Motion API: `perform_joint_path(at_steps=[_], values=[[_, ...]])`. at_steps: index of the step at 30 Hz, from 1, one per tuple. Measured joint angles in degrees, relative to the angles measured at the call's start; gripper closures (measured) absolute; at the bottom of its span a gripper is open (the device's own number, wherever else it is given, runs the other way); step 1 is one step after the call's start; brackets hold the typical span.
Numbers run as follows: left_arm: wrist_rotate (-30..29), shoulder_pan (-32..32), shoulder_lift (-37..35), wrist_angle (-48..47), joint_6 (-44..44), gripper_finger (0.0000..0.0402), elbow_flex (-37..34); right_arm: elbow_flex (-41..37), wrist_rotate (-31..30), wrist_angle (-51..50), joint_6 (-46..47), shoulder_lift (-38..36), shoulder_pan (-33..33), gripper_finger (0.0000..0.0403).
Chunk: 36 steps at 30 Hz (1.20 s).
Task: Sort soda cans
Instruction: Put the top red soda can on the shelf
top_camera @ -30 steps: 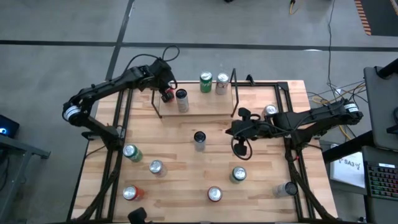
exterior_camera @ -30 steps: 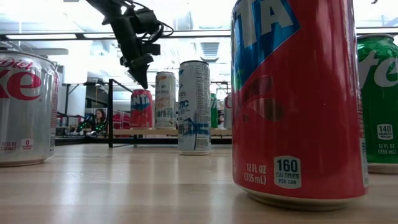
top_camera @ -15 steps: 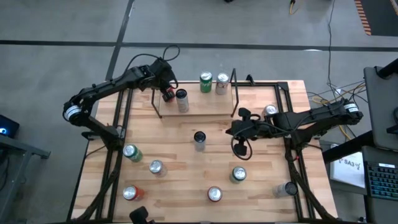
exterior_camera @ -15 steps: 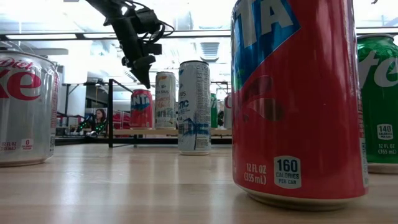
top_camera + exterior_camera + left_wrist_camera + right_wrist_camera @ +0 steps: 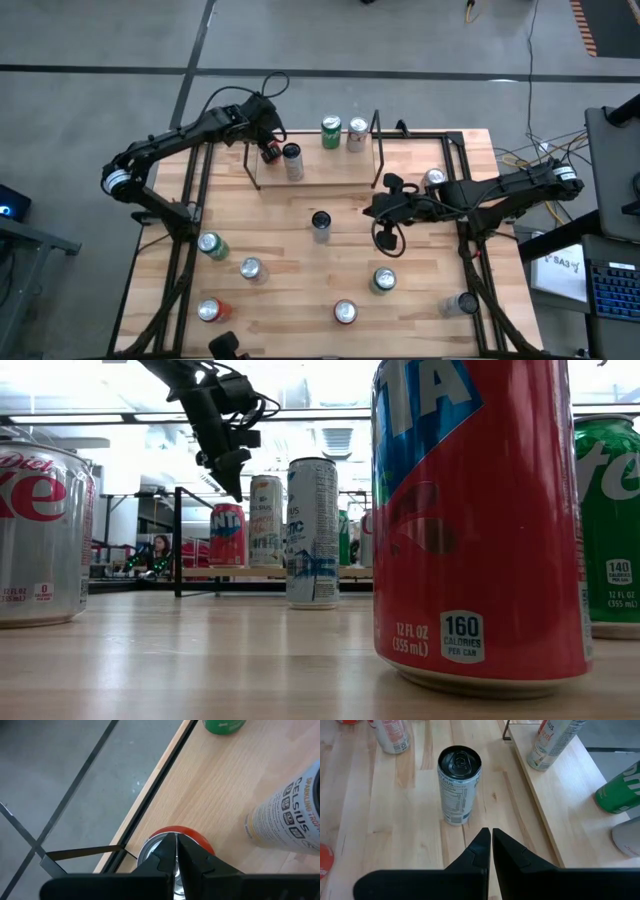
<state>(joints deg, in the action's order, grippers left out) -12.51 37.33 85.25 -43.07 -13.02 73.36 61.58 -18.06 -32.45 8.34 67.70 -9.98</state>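
Although most of the cans stand loose on the table, a few are already on the raised shelf at its far edge, so the sort looks begun but well short of done.

Near edge: a red can (image 5: 209,310), a second red can (image 5: 345,312) and a silver-white can (image 5: 462,303) stand apart along the front; in the low view the second red can looms closest.

Next row back: a green can (image 5: 212,245), a silver can (image 5: 251,268) and another green can (image 5: 384,281), all unsorted.

Table middle: a tall slim can (image 5: 459,785) stands alone, well apart from the rest.

Right gripper (image 5: 491,836): fingers pressed together, holding nothing, hovering near the slim can and aimed toward it.

Right side: one more can (image 5: 434,179) sits beside the right arm, partly hidden by it.

Shelf (image 5: 330,165): four cans on it, namely a small red can (image 5: 269,152), a tall white can (image 5: 292,160), a green shelf can (image 5: 331,132) and a pale can (image 5: 356,133).

Left gripper (image 5: 177,851): fingers shut tight, empty, poised just above the small red can at the shelf's left end; whether they touch its top, I cannot tell.

Progress: by my judgement roughly a third placed; eight cans are left on the table.
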Motion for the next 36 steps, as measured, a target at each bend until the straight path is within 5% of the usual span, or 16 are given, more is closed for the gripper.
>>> perform_joint_path(at_steps=[36], values=[[0.04,0.02,-0.04,3.13,0.09,0.0401,-2.32,0.00,0.00,0.02,0.00,0.00,0.00,0.0394]])
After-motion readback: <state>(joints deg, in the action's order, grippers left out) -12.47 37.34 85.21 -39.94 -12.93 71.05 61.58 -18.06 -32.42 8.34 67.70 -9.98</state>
